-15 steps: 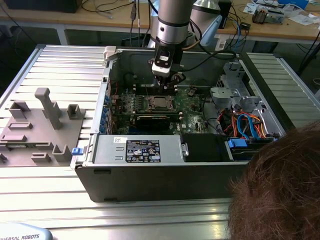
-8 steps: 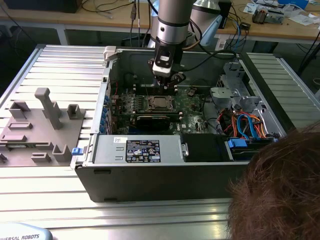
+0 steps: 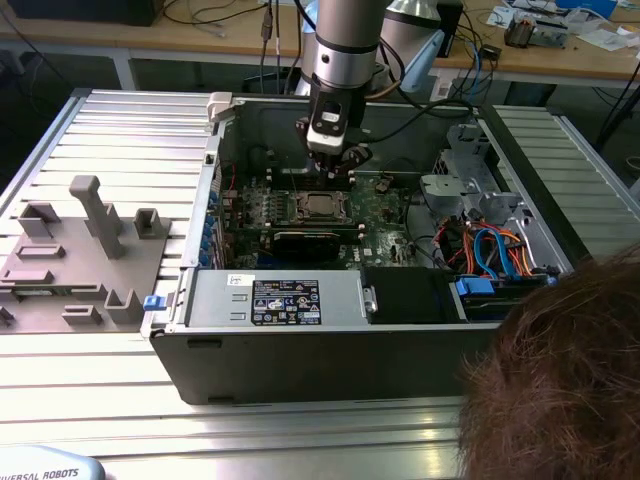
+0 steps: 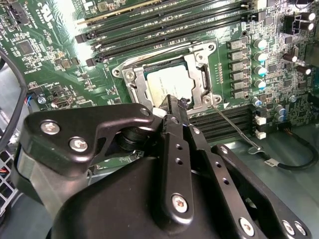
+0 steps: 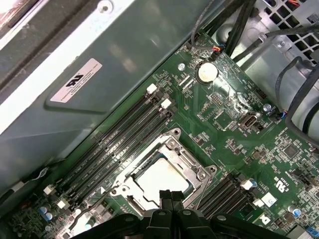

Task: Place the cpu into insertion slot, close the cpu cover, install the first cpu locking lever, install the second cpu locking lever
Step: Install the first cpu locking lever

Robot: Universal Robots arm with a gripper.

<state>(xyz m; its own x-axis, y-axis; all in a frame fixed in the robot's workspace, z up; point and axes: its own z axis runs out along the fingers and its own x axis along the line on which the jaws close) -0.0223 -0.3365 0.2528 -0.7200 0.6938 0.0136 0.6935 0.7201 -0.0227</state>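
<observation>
The cpu (image 4: 167, 82) lies flat in its socket on the green board, its silver top showing through the window of the cpu cover (image 4: 135, 84). The cover (image 5: 193, 167) lies down flat around the cpu (image 5: 158, 178). One thin wire locking lever (image 4: 234, 127) sticks out from the socket's corner over the board. My gripper (image 4: 178, 102) hangs just above the socket's edge, shut with nothing between its fingers. The first wrist view has the gripper (image 5: 170, 194) over the socket's near side. From outside, the gripper (image 3: 335, 165) hovers over the cpu (image 3: 320, 207).
The open computer case (image 3: 190, 300) lies on a ribbed metal table. A long black card (image 3: 305, 240), a drive cage with coloured cables (image 3: 485, 245) and memory slots (image 5: 124, 144) surround the socket. A grey fixture plate (image 3: 80, 260) lies left. A person's head (image 3: 560, 380) is at lower right.
</observation>
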